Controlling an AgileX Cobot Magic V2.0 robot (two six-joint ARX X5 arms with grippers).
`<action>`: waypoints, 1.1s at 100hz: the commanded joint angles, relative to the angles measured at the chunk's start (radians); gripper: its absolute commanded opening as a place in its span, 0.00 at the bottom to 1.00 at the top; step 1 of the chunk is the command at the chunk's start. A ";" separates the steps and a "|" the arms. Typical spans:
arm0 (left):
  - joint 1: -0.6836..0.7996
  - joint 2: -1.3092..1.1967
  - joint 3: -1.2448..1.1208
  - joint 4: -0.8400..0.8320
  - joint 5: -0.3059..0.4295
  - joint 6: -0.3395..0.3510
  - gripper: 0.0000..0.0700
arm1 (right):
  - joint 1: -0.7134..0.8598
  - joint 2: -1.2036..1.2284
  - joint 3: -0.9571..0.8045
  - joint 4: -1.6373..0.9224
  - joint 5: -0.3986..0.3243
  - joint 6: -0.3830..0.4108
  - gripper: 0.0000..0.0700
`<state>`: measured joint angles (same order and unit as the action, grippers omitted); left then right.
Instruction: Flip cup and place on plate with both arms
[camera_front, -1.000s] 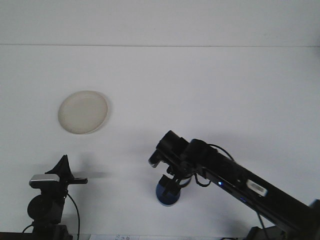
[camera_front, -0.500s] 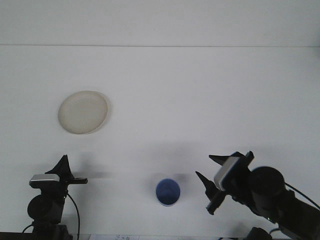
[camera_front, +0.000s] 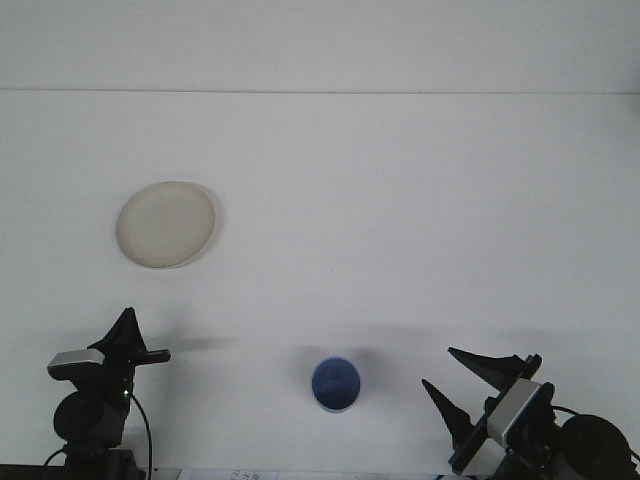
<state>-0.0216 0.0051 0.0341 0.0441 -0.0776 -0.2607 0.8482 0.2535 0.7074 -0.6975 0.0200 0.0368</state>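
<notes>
Now your right gripper (camera_front: 468, 398) sits at the bottom right corner, pulled well back from where it was a second ago, when it was reaching over the blue cup (camera_front: 335, 384). Its fingers are spread wide and hold nothing. Half a second ago it was already clear of the cup and higher in the frame; it has since drawn lower and further right.

Your left gripper (camera_front: 128, 346) is at the bottom left, shifted only slightly. From this angle you cannot tell whether its fingers are parted or closed.

Between them, near the front edge of the white table (camera_front: 400, 200), the cup stands free with its mouth up, the blue inside visible. So the flip looks done, and the cup is released and untouched.

Farther off to the left, the white plate (camera_front: 166, 224) lies bare, well apart from the cup. Judging by this, the placing half remains, and the left arm is the nearer one to carry the cup there.
</notes>
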 joint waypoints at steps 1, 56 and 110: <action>0.002 -0.002 0.021 -0.002 0.042 -0.135 0.02 | 0.010 0.001 0.003 0.010 0.001 0.020 0.58; -0.069 0.598 0.861 -0.700 0.538 0.070 0.68 | 0.010 0.001 0.003 0.010 0.008 0.018 0.58; -0.730 1.222 1.202 -0.906 0.441 0.085 0.67 | 0.010 0.001 0.003 0.009 0.008 0.008 0.58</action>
<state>-0.6933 1.1599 1.1999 -0.8677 0.3988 -0.1745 0.8482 0.2535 0.7078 -0.6979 0.0269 0.0422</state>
